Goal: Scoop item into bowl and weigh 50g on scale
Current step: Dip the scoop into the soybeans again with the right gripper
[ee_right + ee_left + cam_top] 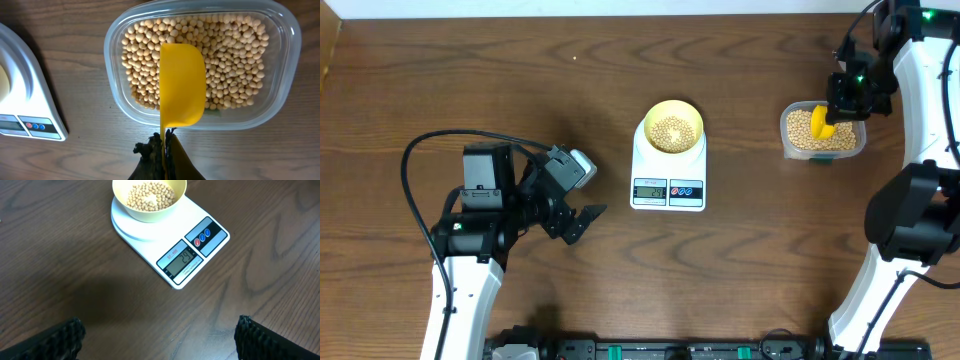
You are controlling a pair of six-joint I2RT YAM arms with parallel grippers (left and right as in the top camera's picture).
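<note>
Clamped tight on the handle of the bright yellow scoop (182,85) with the right gripper (165,145), out at the right side of the desk (470,90). Holding that scoop right over the clear plastic tub (287,100), above a thick layer of tan dried beans (230,55); hard to tell whether touching them. Over in the middle, sitting square on the white digital scale (668,192): the pale yellow bowl (674,127), with a shallow heap of the same beans inside. Reading 29 on the display (182,260). Down at the left, hanging over the wood with the left gripper (160,330) spread wide, holding nothing, well apart from the scale.
</note>
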